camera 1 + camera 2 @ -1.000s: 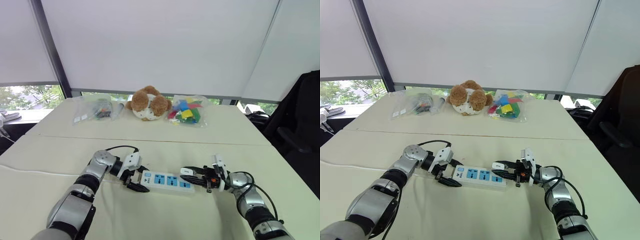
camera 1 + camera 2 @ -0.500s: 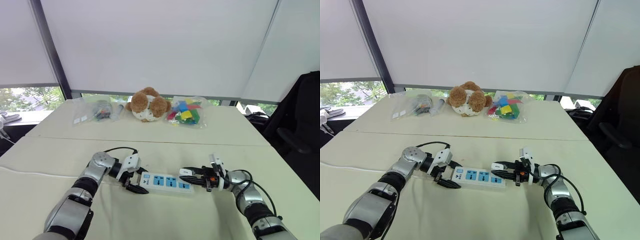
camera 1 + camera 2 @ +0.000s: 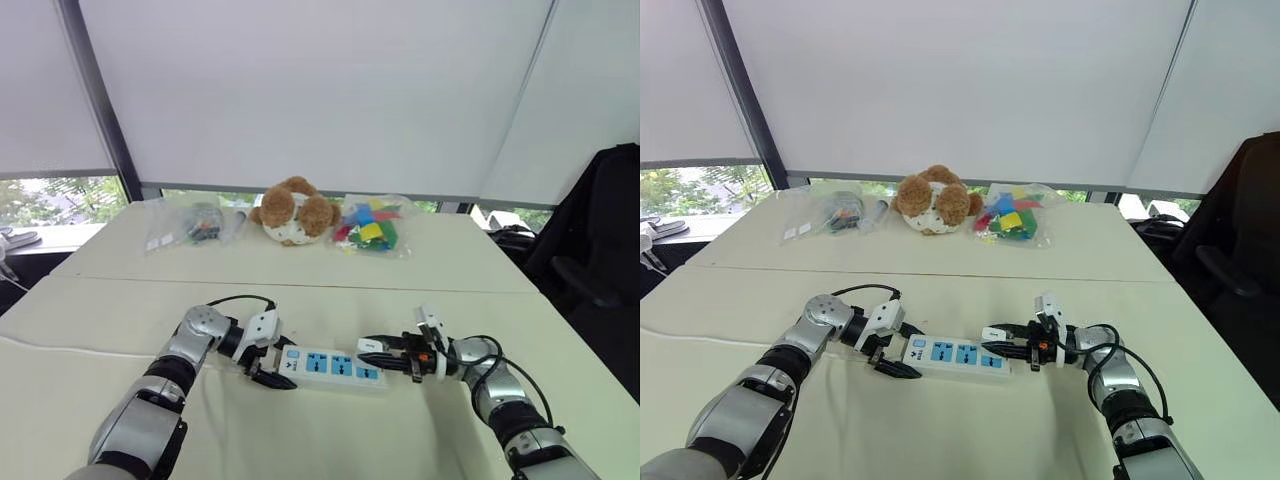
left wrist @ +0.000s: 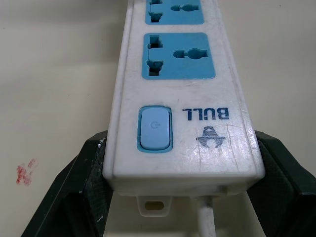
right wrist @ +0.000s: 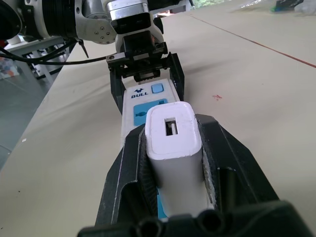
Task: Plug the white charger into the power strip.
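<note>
The strip (image 3: 333, 366) lies flat on the table (image 3: 330, 430); the left gripper (image 3: 268, 371) clamps its switch end; the right gripper (image 5: 173, 158) grasps the charger (image 5: 174, 138), plugged into the strip's other end.

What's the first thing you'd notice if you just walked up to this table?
Two robot hands meet over a power strip at the near edge of the table. The left hand clamps its switch end, and the right hand holds a white charger plugged into the other end. A teddy bear sits at the far side.
</note>
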Controlling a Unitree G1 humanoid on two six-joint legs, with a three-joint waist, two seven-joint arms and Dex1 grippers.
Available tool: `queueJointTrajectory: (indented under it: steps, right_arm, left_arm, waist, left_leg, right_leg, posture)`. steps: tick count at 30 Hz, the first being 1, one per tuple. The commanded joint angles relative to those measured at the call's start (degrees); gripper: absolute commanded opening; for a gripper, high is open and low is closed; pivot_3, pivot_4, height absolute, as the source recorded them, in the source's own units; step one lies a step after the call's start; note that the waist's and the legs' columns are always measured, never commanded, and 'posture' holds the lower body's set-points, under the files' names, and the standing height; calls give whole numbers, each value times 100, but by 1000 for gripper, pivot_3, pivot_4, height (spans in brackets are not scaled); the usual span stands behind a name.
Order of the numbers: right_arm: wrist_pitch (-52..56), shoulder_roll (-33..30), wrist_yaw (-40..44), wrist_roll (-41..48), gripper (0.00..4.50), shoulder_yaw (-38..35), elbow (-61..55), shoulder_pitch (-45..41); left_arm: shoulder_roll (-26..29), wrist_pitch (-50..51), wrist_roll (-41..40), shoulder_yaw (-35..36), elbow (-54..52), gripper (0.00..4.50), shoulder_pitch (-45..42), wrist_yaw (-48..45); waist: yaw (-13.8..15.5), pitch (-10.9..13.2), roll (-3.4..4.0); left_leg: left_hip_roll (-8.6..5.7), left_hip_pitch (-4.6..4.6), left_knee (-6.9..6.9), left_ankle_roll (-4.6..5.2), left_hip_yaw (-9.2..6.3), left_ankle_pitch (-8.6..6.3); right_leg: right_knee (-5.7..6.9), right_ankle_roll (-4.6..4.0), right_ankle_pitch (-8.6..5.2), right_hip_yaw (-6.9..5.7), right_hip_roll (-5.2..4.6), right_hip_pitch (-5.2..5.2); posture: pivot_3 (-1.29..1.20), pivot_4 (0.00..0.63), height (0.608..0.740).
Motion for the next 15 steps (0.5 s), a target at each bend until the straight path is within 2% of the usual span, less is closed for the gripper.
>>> queueJointTrajectory:
  steps: [1,4,11,15]
  right_arm:
    - [299,-97,-553,-1475,784,870,1420,535]
    - [142,-87,-670,-1458,784,806,1451,492]
    - [-224,-2,-813,-924,4225,194,974,389]
    - [-112,-130,-613,-669,4225,-13,161,602]
  left_arm:
    - [53,-212,67,5,-237,3037,-80,-4]
    - [27,-193,62,18,-212,3037,-95,25]
    - [-5,-233,101,25,-118,3037,-78,88]
    - [-38,-246,112,20,-55,3037,-88,138]
  waist:
    - [-2,0,0]
    - [-2,0,0]
    - [19,7,27]
    - [38,24,53]
  left_leg:
    - [0,0,0,-1,0,0]
    - [0,0,-1,-15,0,-9]
    - [-1,-15,-2,0,3,0]
    - [-2,-30,-3,1,5,1]
  right_leg:
    - [-1,-3,2,0,-1,0]
    - [-5,-10,6,-1,-3,-4]
    - [-10,-23,14,-15,-15,-46]
    - [-17,-23,14,-16,-18,-44]
  posture:
    - [0,150,739]
    - [0,150,739]
    - [0,150,739]
    - [0,150,739]
